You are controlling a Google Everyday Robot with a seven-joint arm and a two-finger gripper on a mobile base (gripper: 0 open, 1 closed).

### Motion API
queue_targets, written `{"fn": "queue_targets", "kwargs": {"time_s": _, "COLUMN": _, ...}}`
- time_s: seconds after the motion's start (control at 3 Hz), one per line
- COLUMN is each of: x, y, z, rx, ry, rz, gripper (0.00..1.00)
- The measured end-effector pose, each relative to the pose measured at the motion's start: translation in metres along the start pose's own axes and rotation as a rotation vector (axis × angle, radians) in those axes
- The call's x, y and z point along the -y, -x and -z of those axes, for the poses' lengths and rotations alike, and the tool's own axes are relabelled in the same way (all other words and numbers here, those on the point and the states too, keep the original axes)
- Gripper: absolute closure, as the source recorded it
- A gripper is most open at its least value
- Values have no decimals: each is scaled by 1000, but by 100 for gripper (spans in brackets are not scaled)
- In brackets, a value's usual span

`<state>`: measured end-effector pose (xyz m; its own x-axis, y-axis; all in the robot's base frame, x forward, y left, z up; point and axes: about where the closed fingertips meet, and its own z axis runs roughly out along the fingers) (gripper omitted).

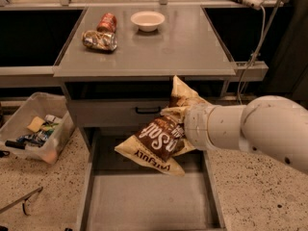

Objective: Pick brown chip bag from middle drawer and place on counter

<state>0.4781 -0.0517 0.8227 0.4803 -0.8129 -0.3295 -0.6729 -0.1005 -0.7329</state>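
Note:
The brown chip bag (159, 137), dark brown with cream-yellow ends and white "Salt" lettering, hangs in the air above the open middle drawer (144, 196), just below the counter's front lip. My gripper (185, 129) is shut on the bag's right side; the fingers are hidden behind the bag and the white wrist. The bag is tilted, its upper end reaching near the counter edge. The grey counter (159, 52) lies above and behind it. The drawer floor is bare grey.
Two crushed shiny cans (100, 39) and a white bowl (147, 20) sit on the counter's back left and middle. A closed drawer front with a black handle (147, 110) is under the counter. A plastic bin (33, 134) with clutter stands on the floor at left.

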Motion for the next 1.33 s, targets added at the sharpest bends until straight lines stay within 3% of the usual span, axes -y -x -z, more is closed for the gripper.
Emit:
{"fn": "queue_targets", "kwargs": {"time_s": 0.33, "x": 7, "y": 0, "z": 1, "rx": 1, "ry": -9, "rz": 9, "gripper": 100}}
{"fn": "queue_targets", "kwargs": {"time_s": 0.67, "x": 55, "y": -7, "z": 5, "rx": 19, "ry": -87, "rz": 55, "gripper": 100}}
{"fn": "queue_targets", "kwargs": {"time_s": 1.0, "x": 139, "y": -19, "z": 5, "rx": 50, "ry": -216, "rz": 130, "gripper": 100}}
{"fn": "queue_targets", "kwargs": {"time_s": 1.33, "x": 227, "y": -25, "z": 14, "rx": 35, "ry": -373, "rz": 177, "gripper": 100}}
